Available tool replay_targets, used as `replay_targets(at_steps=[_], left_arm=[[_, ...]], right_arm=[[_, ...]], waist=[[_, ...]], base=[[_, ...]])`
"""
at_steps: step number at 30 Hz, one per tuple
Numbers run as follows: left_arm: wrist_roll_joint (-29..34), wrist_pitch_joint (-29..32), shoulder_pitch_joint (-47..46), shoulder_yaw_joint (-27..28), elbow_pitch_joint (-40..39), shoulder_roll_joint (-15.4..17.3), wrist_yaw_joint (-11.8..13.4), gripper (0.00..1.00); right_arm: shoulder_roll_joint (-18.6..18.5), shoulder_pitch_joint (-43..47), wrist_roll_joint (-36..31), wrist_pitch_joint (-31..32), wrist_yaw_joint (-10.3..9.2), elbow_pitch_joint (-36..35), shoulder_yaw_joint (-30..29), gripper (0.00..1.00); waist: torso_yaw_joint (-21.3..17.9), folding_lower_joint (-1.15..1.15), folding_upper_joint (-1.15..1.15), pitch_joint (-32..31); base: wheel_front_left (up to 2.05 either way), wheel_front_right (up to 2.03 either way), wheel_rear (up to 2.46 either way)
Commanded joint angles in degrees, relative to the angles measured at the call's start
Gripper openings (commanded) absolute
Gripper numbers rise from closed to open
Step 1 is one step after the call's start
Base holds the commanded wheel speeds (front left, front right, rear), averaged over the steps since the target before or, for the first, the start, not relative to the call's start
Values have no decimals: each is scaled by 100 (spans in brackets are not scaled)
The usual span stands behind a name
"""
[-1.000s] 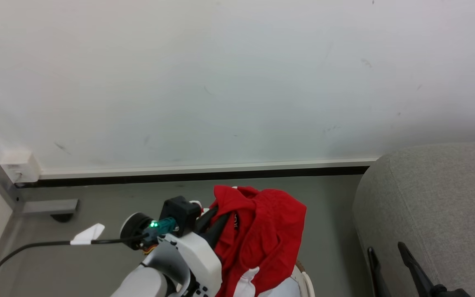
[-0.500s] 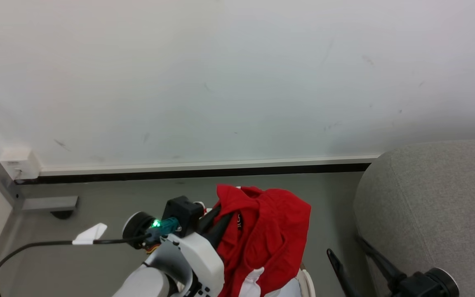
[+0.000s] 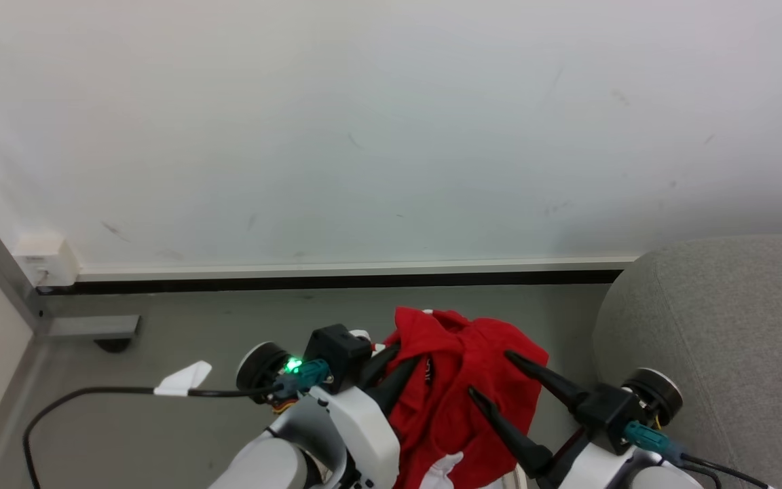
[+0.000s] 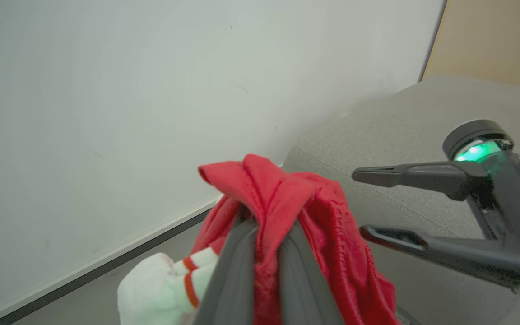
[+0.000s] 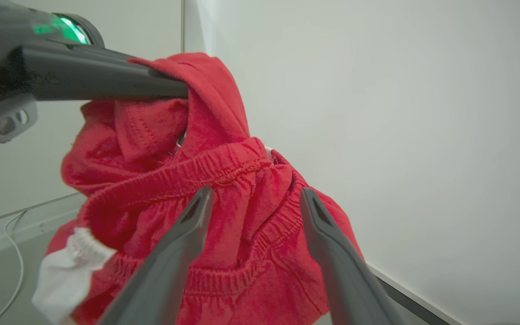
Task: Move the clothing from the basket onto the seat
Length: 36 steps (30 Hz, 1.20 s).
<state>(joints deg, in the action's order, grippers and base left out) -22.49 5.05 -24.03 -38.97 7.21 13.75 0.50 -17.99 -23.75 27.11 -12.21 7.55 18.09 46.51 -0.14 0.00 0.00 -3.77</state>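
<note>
Grey floor [image 3: 228, 319], white wall [image 3: 391, 136] behind. Left gripper [image 3: 401, 356] is clamped on bunched red clothing [image 3: 459, 401], held up. Right gripper [image 3: 488, 371] is spread wide, tips at the cloth, w/ the seat [image 3: 723, 319] just beyond it. Left wrist view adds a white cuff [image 4: 160, 284] w/ red stripes; right wrist view, an elastic waistband [image 5: 197, 176].

- Bright, even, diffuse indoor light; white wall [image 3: 391, 122] nearly washed out, no hard glare.
- Shadows few, soft; dark band under skirting [image 3: 337, 270].
- Head view sharp throughout.
- Left wrist view: own fingers [image 4: 233, 280] at bottom edge blurred, clothing [image 4: 323, 216] crisp, saturated red.
- Green indicator light [image 4: 472, 151] blooms, slightly overexposed.
</note>
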Motion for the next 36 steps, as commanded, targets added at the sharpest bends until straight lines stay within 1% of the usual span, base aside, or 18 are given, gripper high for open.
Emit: replay_targets(at_steps=[1,8,12,14,18,21,25,28,29,30,31,36], left_arm=[[43,2,-77,-7,9,-13,-28,0],[-36,17,-163,-203,134,-142,-200,0],[-86,8,-179,-273,200,-181,-260,0],[-114,5,-191,-300,227,-198,-282,0],[-167,19,-233,-336,266,-231,-336,0],[-201,9,-241,-331,283,-210,-332,0],[-210,-1,-260,-339,286,-202,-329,0],[-224,-13,-261,-351,274,-210,-326,0],[-217,-12,-264,-361,269,-219,-328,0],[-229,-14,-269,-371,264,-230,-337,0],[-237,-17,-274,-378,262,-238,-339,0],[-254,-30,-288,-395,274,-239,-338,0]], right_arm=[[19,-144,103,-9,-13,82,102,100],[134,-983,470,89,-12,887,1274,100],[141,-1369,804,55,-12,1190,2051,100],[124,-1539,956,18,-12,1315,2330,100],[110,-1827,1024,-178,-13,1538,2536,100],[140,-1965,899,-266,-13,1667,2584,100],[185,-2029,821,-298,-13,1733,2628,100],[222,-2018,896,-303,-13,1656,2627,100],[231,-2000,920,-304,-13,1645,2607,93],[243,-1981,956,-305,-13,1639,2589,43],[252,-1960,975,-304,-13,1653,2578,0],[281,-1863,1163,-306,-13,1713,2601,0]], waist=[[19,0,0,-7],[69,0,0,-47],[95,0,0,-77],[112,0,0,-83],[148,0,0,-76],[143,0,0,-71],[127,0,0,-72],[113,0,0,-70],[112,0,0,-64],[115,0,0,-58],[119,0,0,-54],[135,0,0,-29]], base=[[0,0,0],[0,0,0],[0,0,0],[0,0,0],[0,0,0],[0,0,0],[0,0,0],[0,0,0],[0,0,0],[0,0,0],[0,0,0],[0,0,0]])
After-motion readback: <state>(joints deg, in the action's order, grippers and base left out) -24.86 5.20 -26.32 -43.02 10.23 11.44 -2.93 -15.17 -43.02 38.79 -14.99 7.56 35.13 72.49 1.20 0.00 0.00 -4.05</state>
